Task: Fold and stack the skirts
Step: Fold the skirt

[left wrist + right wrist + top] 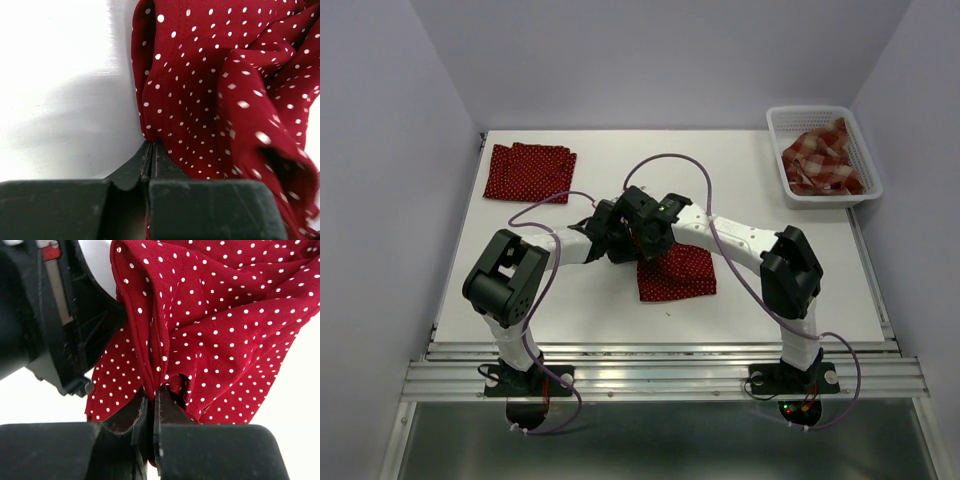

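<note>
Clenching left gripper (150,146) and right gripper (152,390) on the dotted skirt (682,272), midway between the table (770,295)'s side edges

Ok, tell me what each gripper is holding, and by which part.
Left gripper and right gripper are both shut on the middle dotted skirt, each pinching a gathered fold at its far edge.

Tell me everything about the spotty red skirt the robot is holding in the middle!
The middle skirt is soft, thin-looking dark red cloth covered in tiny white dots. It is partly folded and bunched into creases. The left gripper and right gripper are both shut on its edge, close together, holding that end up while the rest lies on the white table.
</note>
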You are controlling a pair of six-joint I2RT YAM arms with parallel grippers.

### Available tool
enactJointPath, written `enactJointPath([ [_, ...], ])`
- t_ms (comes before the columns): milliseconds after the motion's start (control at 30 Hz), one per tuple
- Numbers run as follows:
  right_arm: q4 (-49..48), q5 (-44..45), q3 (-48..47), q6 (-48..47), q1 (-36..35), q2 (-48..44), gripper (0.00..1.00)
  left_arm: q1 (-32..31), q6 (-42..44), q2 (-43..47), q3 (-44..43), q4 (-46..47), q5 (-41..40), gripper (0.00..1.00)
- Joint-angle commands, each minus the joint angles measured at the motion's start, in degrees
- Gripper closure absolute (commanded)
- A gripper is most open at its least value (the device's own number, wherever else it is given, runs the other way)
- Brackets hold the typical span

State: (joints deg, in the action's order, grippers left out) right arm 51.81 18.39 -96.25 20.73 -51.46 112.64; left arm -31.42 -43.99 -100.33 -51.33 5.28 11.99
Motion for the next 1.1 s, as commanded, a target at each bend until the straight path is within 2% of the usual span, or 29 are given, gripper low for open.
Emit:
enactJointPath([
  [0, -2.50, 0.33, -2.37, 2.56, -0.57, 2.14, 0.93, -0.31, -0.31, 1.02, 1.23, -2.55, -1.44, 1.00],
  [67, -3.20, -0.55, -1.93, 2.91, -0.57, 2.85, 0.90, -0.31, -0.40, 1.80, 1.23, -3.25, -2.14, 1.00],
  [100, -3.82, -1.68, -1.58, 2.91, -0.57, 3.37, 0.82, -0.14, -0.57, 2.16, 1.49, -4.04, -3.10, 1.00],
  [167, -4.44, -2.31, -0.79, 3.00, -0.57, 3.73, 0.75, 0.13, -1.01, 3.56, 2.02, -4.92, -3.99, 1.00],
  [300, -5.93, -3.97, 0.01, 3.00, -0.57, 3.12, 0.53, 1.18, -1.19, 6.64, 3.17, -7.12, -5.83, 0.90],
  [333, -6.37, -4.41, 0.09, 2.48, -0.57, 1.98, 0.48, 1.53, -1.45, 7.34, 3.43, -7.65, -6.45, 0.86],
  [367, -6.89, -5.11, 0.27, 2.21, -0.57, 1.36, 0.48, 1.71, -1.37, 8.04, 3.60, -8.09, -6.97, 0.85],
  [400, -7.51, -5.90, 0.79, 1.69, -0.57, 0.57, 0.43, 1.97, -1.36, 9.44, 4.13, -8.87, -7.76, 0.84],
  [500, -10.58, -10.82, 2.63, -0.16, -0.57, -3.82, 0.29, 2.94, -1.19, 12.17, 5.01, -10.19, -8.82, 0.73],
  [533, -12.16, -13.62, 3.34, -0.77, -0.57, -5.05, 0.20, 3.12, -1.19, 12.88, 5.19, -10.72, -9.09, 0.69],
  [567, -12.96, -14.78, 4.22, -1.04, -0.57, -7.93, 0.18, 3.47, -1.28, 14.28, 5.36, -11.25, -9.44, 0.67],
  [600, -13.66, -15.49, 6.31, -1.22, -0.57, -9.44, 0.01, 3.56, -1.28, 15.07, 5.71, -12.21, -10.14, 0.63],
  [667, -15.25, -16.81, 8.43, -1.66, -0.57, -14.00, 0.00, 3.56, -1.54, 18.05, 6.33, -13.44, -11.10, 0.55],
  [800, -16.39, -12.79, 13.97, 0.00, -0.57, -20.77, 0.00, 3.73, -2.51, 23.77, 7.91, -15.82, -13.55, 0.48],
  [867, -16.30, -11.11, 17.05, 1.33, -0.57, -22.98, 0.00, 3.73, -2.60, 26.59, 8.26, -16.44, -14.01, 0.29],
  [900, -16.39, -10.58, 18.01, 1.94, 0.13, -23.95, 0.00, 3.73, -2.42, 27.29, 8.35, -17.22, -14.01, 0.09],
  [933, -16.65, -10.14, 19.94, 2.99, 0.66, -25.35, 0.00, 3.65, -1.98, 27.99, 8.53, -17.49, -14.01, 0.01],
  [1067, -18.32, -11.97, 24.25, 4.84, 3.20, -26.59, 0.00, 3.65, -1.80, 31.42, 10.45, -18.37, -13.84, 0.01],
])
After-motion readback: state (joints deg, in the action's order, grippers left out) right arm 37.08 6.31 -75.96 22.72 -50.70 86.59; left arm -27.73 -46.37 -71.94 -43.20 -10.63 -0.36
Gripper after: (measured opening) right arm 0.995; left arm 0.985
